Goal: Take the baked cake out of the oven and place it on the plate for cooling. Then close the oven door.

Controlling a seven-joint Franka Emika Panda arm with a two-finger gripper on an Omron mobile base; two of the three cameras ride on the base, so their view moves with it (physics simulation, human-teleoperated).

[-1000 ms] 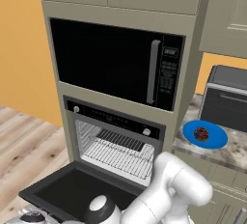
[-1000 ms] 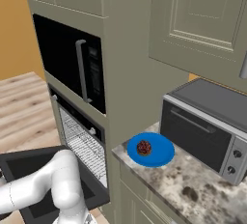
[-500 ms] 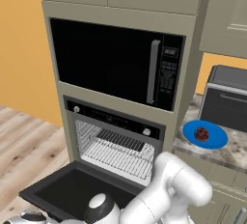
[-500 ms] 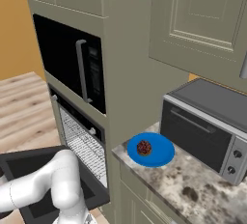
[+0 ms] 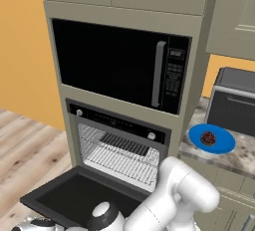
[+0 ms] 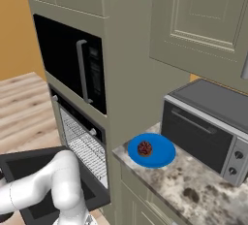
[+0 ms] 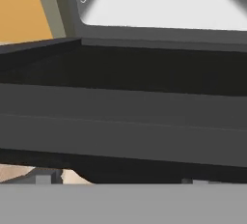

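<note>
One step of two is done — I see the baked cake [image 5: 208,138] on the plate [image 5: 223,144] — while the oven door [image 5: 74,200] hangs open, my fingers released.

Kitchen: wall oven [image 5: 119,148], microwave [image 5: 119,65], cabinets [image 6: 203,20].

Warm orange painted wall [image 5: 22,51] off at 9 o'clock, with light wood plank floor [image 5: 25,155] running below it around 8. Beige panelled cabinets [image 6: 203,20] fill the 12 to 2 o'clock area, and a speckled grey-brown stone countertop [image 6: 193,192] sits at 4 o'clock carrying a silver countertop toaster oven [image 6: 213,122]. A big black microwave with a vertical handle [image 5: 114,65] is built into the beige cabinet column dead centre.
</note>
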